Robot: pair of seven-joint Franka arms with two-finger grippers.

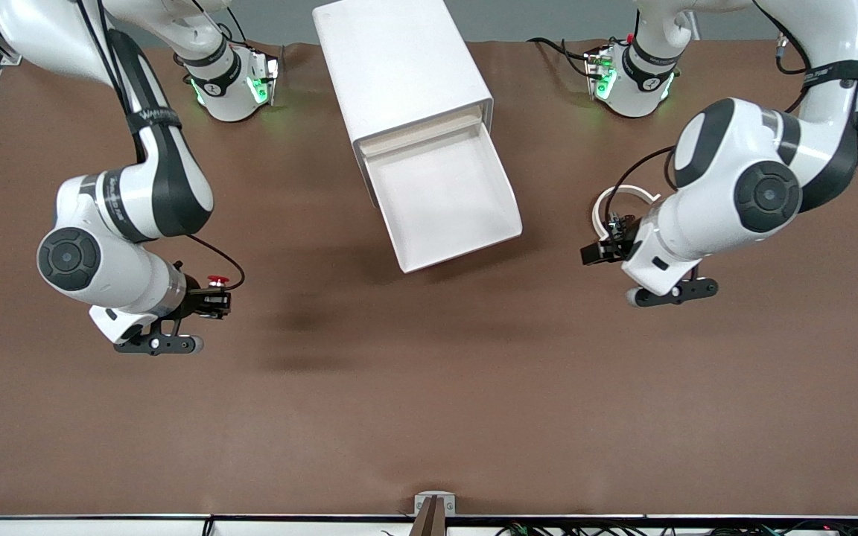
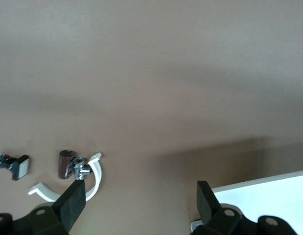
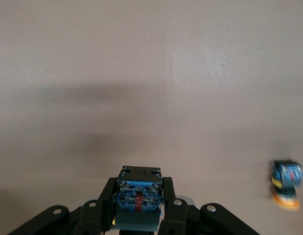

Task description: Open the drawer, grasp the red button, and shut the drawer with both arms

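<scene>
The button [image 1: 217, 281], with a red cap, is held in my right gripper [image 1: 214, 298], which is shut on it over bare table toward the right arm's end. In the right wrist view its black and blue base [image 3: 139, 196] sits clamped between the fingers [image 3: 169, 196]. The white drawer [image 1: 474, 238] is pulled out of its cabinet [image 1: 399, 67] and looks empty. My left gripper [image 1: 602, 249] is open and empty above the table beside the drawer, toward the left arm's end. The left wrist view shows its spread fingers [image 2: 73, 203] and the drawer's corner [image 2: 268, 196].
A white curved clip [image 1: 623, 195] lies by my left gripper; the left wrist view shows it [image 2: 95, 178] with a brown cylinder [image 2: 65, 163] and a small black and white part [image 2: 16, 166]. A similar button with an orange-yellow cap [image 3: 286, 183] lies on the table in the right wrist view.
</scene>
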